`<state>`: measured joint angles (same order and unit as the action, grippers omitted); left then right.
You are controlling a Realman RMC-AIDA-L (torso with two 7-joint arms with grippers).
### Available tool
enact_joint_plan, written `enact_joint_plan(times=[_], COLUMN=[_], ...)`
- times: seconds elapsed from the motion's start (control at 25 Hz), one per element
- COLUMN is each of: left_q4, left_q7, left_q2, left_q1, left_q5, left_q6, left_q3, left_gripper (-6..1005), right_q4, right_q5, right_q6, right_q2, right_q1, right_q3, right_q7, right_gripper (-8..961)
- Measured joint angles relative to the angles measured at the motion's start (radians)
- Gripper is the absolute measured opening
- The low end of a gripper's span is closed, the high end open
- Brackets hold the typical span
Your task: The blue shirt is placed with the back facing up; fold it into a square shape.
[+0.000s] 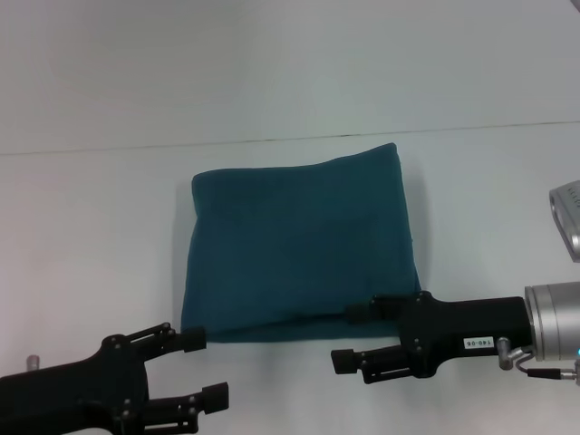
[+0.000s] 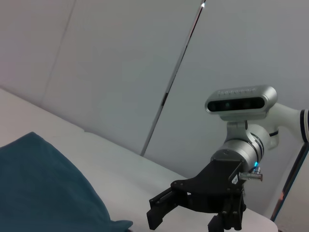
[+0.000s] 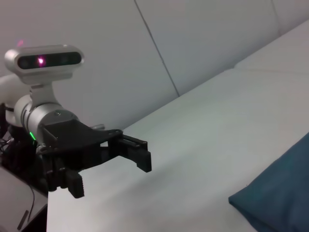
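While folded square on bare white table, blue shirt keeps open margins all round. Left gripper released at 7 o'clock off shirt's corner. Right gripper released at 5 o'clock, upper finger at near hem.

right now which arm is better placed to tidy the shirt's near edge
Probably the right. The right gripper has its open jaws at the near right corner of the folded shirt, the upper one against its near edge. The left gripper, also open, sits just off the near left corner, lower down.
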<state>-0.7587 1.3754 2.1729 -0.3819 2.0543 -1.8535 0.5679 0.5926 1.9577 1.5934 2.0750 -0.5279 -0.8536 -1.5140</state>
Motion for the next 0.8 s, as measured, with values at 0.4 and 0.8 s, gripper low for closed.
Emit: enact_joint_plan(times=[0.4, 0.8], left_q4=[0.001, 0.001], left_q7=[-0.001, 0.002], left_q2=[-0.002, -0.002], left_q1=[-0.001, -0.007], left_q5=[0.004, 0.006], left_q6=[0.002, 0.003], left_q3=[0.000, 0.000], left_gripper=[878, 877], right_q4=[-0.009, -0.010], right_q5=[-0.001, 0.001], right_q6=[-0.001, -0.003], right_q2=[0.002, 0.003], right_q1=[0.005, 0.005], right_q3=[0.004, 0.005], right_q7=[0.007, 0.008], right_gripper=[926, 927])
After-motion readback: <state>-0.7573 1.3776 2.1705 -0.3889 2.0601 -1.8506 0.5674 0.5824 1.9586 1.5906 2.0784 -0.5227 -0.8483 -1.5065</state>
